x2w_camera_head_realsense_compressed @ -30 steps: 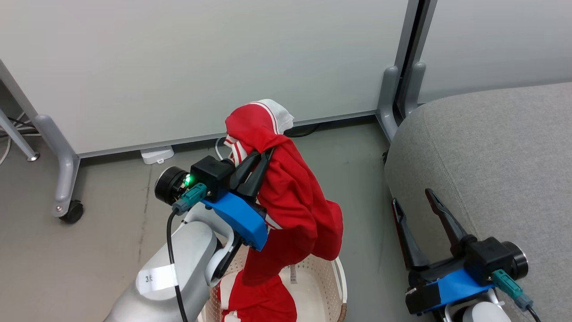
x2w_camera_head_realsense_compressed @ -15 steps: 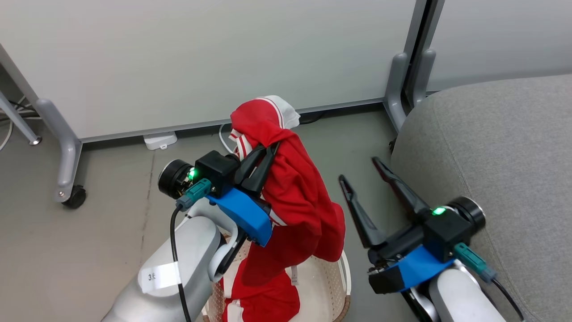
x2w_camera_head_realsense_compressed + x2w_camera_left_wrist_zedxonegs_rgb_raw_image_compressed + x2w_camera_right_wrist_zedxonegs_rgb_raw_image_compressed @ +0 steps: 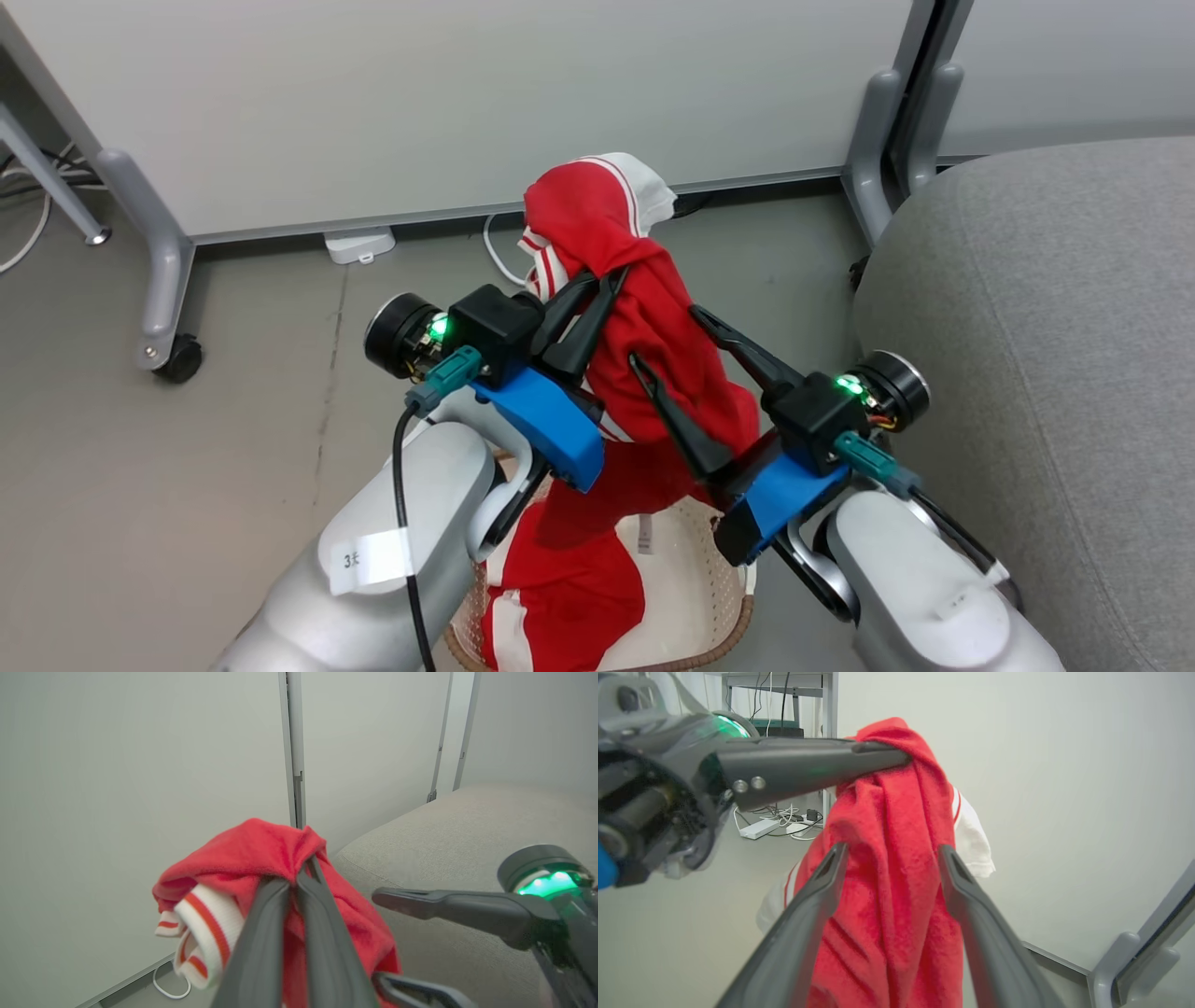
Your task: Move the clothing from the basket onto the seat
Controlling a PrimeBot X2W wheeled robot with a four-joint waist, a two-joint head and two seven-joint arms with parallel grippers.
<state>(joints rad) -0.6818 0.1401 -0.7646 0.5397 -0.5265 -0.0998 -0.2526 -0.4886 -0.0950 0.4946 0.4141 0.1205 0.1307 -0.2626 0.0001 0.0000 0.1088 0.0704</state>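
Your left gripper [image 3: 607, 278] is clamped on the soft bright-red fabric garment [image 3: 583, 210], which trails down into the cream-white perforated plastic basket [image 3: 714, 597] at six o'clock, while your right gripper [image 3: 665, 336] straddles the cloth with fingers apart, the grey woven-fabric seat cushion [image 3: 1046, 327] at three o'clock.

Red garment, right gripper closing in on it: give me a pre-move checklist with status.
1. Left gripper shut on the red garment, bunched top held up: ok.
2. Right gripper open, fingers either side of the hanging fabric: ok.
3. Fabric clear of the basket: not ok, red cloth runs down into it.
4. Cloth in the basket is the same piece or a second one: cannot tell.
5. Seat bare where it shows beside the right arm: ok.
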